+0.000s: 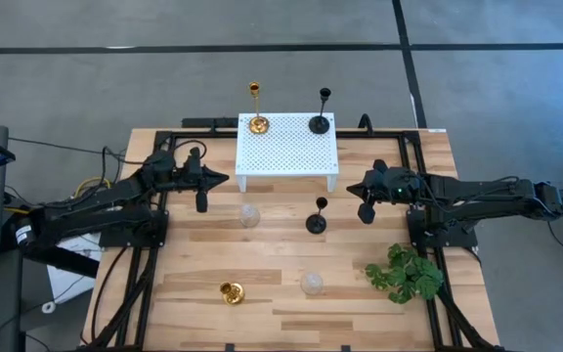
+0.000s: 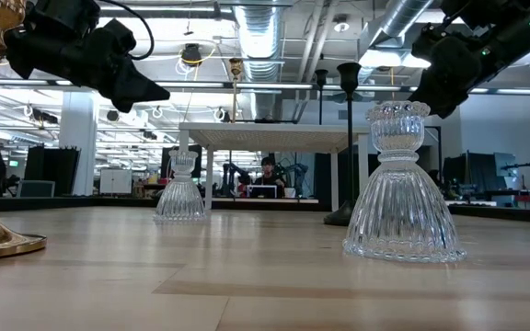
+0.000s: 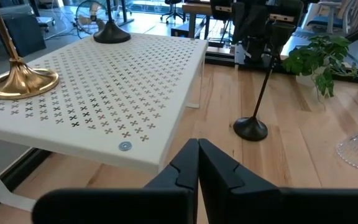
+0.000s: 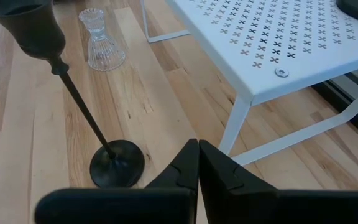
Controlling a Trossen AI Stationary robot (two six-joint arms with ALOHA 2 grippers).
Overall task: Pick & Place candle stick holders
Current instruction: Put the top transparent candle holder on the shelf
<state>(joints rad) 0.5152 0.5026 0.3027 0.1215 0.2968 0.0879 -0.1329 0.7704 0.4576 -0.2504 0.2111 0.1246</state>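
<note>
Claws (image 3: 197,163) (image 4: 197,163) closed; only low view shows a person (image 2: 267,167).

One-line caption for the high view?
Gold holder and black holder on white platform; four holders remain on table.

We've got a white platform (image 1: 288,147) dotted all over with tiny cross-shaped holes, two shiny gold holders (image 1: 257,124) (image 1: 232,291), two black ones (image 1: 319,123) (image 1: 316,223), two clear ribbed glass ones (image 1: 250,214) (image 1: 311,284), a green plant (image 1: 405,273), and a pale striped wood desk (image 1: 194,264).
</note>
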